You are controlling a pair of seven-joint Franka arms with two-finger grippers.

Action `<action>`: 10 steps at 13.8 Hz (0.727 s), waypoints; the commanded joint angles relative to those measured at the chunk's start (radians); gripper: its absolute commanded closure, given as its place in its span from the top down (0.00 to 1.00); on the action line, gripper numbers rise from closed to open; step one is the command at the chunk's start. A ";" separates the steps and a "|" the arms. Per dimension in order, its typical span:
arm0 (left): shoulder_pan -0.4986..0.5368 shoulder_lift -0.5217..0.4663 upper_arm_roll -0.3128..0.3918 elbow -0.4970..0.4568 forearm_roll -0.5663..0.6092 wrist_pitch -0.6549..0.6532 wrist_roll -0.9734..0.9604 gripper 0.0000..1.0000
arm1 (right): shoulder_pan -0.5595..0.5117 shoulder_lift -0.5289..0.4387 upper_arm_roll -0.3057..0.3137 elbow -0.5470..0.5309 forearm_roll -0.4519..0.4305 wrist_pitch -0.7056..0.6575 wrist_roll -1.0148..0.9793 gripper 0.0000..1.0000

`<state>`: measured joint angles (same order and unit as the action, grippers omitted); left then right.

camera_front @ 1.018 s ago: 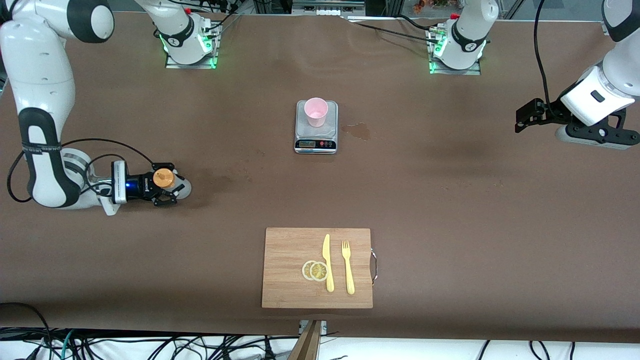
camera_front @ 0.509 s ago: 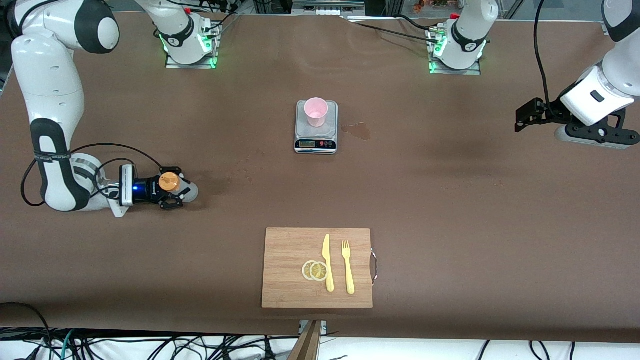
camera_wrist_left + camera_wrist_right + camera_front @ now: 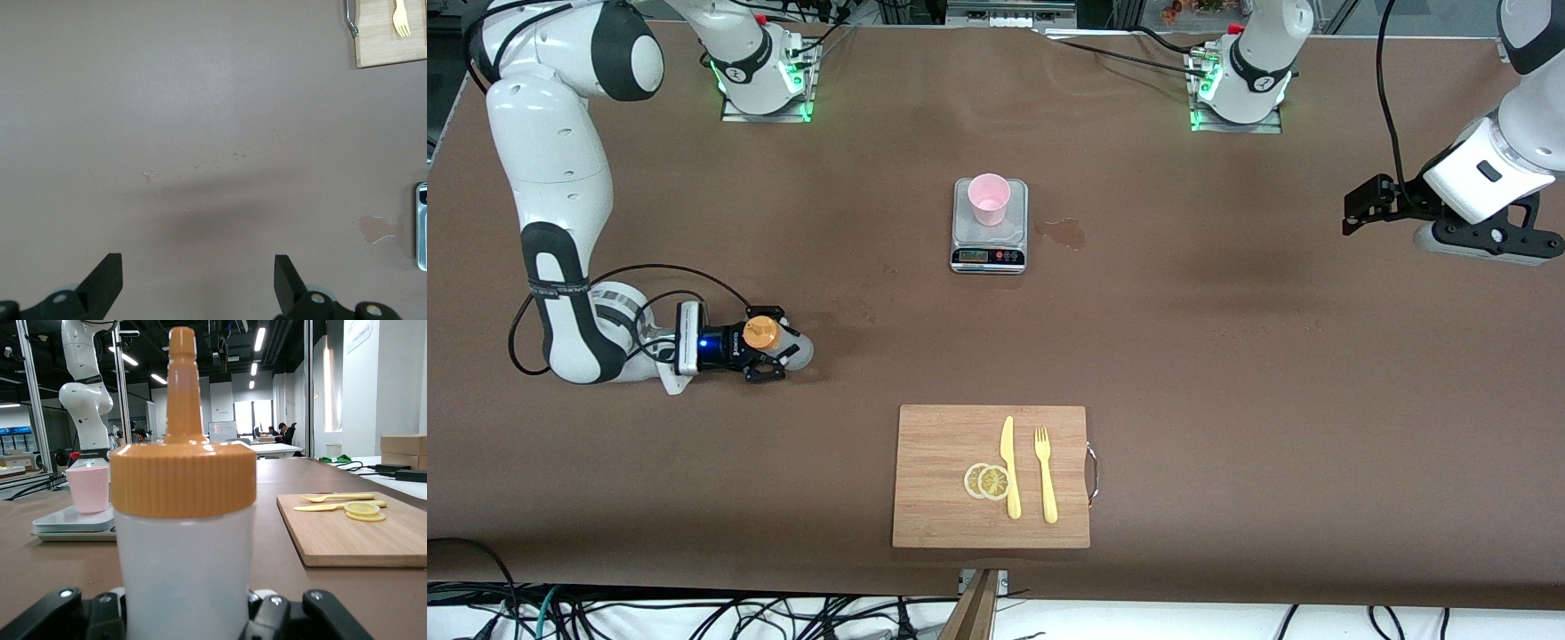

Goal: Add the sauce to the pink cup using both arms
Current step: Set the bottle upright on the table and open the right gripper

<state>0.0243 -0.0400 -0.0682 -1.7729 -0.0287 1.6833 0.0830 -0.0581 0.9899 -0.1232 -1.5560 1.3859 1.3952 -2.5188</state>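
The sauce bottle [image 3: 763, 333], frosted white with an orange nozzle cap, stands upright in my right gripper [image 3: 772, 349], which is shut on its body low over the table toward the right arm's end. In the right wrist view the sauce bottle [image 3: 183, 520] fills the middle. The pink cup [image 3: 989, 197] stands on a digital scale [image 3: 989, 240] at mid-table, and the pink cup [image 3: 88, 488] also shows past the bottle. My left gripper [image 3: 1353, 213] hangs open over the left arm's end, with bare table between its fingertips [image 3: 110, 270].
A wooden cutting board [image 3: 943, 444] lies near the front edge with a yellow knife [image 3: 1009, 467], a fork [image 3: 1045, 476] and two lemon slices [image 3: 987, 481]. A dried stain [image 3: 1063, 233] marks the table beside the scale. The arm bases [image 3: 763, 76] stand along the back.
My right arm has carried the sauce bottle away from its end of the table toward the middle. The left arm has not moved.
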 commanded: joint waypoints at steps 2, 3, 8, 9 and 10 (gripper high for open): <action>-0.004 0.003 0.008 0.021 -0.022 -0.022 0.023 1.00 | -0.003 0.012 -0.010 0.027 0.007 -0.034 0.012 1.00; -0.004 0.003 0.008 0.021 -0.022 -0.022 0.023 1.00 | -0.003 0.012 -0.015 0.027 0.005 -0.036 0.003 1.00; -0.004 0.003 0.008 0.021 -0.022 -0.022 0.024 1.00 | -0.003 0.013 -0.096 0.048 -0.057 -0.126 -0.020 1.00; -0.006 0.003 0.008 0.021 -0.022 -0.022 0.026 1.00 | -0.006 0.009 -0.119 0.074 -0.106 -0.131 -0.021 1.00; -0.012 0.005 0.014 0.021 -0.020 -0.022 0.026 1.00 | -0.006 -0.006 -0.154 0.085 -0.140 -0.152 -0.026 1.00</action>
<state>0.0238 -0.0399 -0.0682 -1.7727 -0.0287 1.6831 0.0830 -0.0617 0.9898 -0.2273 -1.5257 1.3096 1.2899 -2.5353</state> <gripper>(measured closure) 0.000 0.000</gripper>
